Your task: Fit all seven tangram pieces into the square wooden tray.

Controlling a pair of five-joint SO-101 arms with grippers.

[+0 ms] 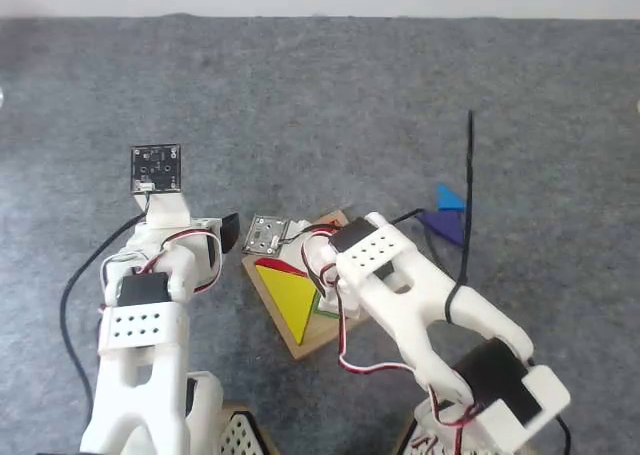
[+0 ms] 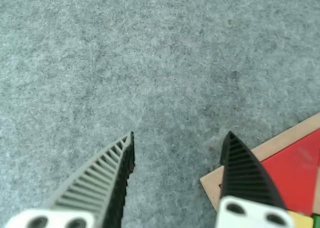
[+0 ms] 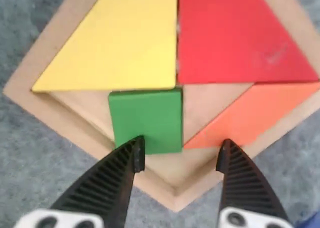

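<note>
The right gripper (image 3: 181,143), spread wide, hung over the green square wooden piece (image 3: 146,119), likely to straighten it in the square wooden tray (image 3: 170,185); the left gripper (image 2: 180,134) gaped empty by its corner.

The left white plastic arm (image 1: 140,325) reaches forward, away from its base, wrist just behind the left black ribbed claw (image 2: 180,138), whose two pointed fingers (image 2: 114,170) are spread wide apart. The right white plastic arm (image 1: 430,305) lies stretched forward and slanted towards its neighbour. Its wrist sits above the right black ribbed claw (image 3: 182,144), which points downward with jaws parted and gripping nothing.
</note>
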